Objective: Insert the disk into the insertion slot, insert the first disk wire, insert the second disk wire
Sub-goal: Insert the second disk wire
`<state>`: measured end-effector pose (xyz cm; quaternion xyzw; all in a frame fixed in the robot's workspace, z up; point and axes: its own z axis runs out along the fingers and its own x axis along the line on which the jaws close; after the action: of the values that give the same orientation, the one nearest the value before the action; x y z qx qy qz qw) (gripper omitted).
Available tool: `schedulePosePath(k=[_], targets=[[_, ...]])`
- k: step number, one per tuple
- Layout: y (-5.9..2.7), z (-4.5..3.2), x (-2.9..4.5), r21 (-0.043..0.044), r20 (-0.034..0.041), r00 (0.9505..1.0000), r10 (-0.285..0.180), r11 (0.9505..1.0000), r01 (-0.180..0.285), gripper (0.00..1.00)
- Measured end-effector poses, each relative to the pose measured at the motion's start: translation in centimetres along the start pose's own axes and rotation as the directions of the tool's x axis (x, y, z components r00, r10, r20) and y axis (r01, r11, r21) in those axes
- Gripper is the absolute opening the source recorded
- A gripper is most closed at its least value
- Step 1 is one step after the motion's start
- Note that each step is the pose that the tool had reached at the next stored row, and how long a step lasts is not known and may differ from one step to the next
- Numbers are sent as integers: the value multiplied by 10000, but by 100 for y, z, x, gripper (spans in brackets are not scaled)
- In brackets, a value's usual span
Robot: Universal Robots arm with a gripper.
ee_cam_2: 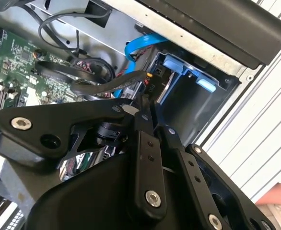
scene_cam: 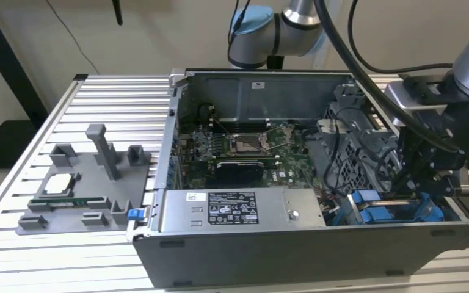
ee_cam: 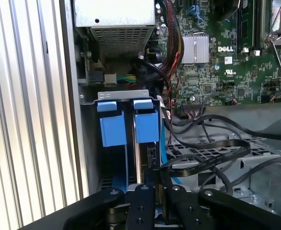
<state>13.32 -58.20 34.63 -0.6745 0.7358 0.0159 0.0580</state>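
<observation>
pincer (ee_cam: 156,188) pinching a black wire (ee_cam: 152,160) right by the blue disk (ee_cam: 146,125), prob to plug it in.

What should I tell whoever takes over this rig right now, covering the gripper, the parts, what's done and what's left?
Gripper: low inside the computer case, at the drive bay; fingers closed, apparently pinching a black wire connector.
Disk: its bright blue plastic carrier frame sits inside the insertion slot of the grey metal drive cage, beside another blue carrier.
Done: disk insertion looks complete.
Left: the held connector is at the disk's end, but I cannot tell whether it is seated. Neither wire shows as plugged in, so treat both as open.
</observation>
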Motion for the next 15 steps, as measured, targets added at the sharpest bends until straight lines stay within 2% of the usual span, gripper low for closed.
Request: schedulePosePath(k=[3,15], targets=[[1,13,1,20,-39,10000,-4,10000,4,0],[6,34,-40,52,-71,10000,5,10000,-4,0]])
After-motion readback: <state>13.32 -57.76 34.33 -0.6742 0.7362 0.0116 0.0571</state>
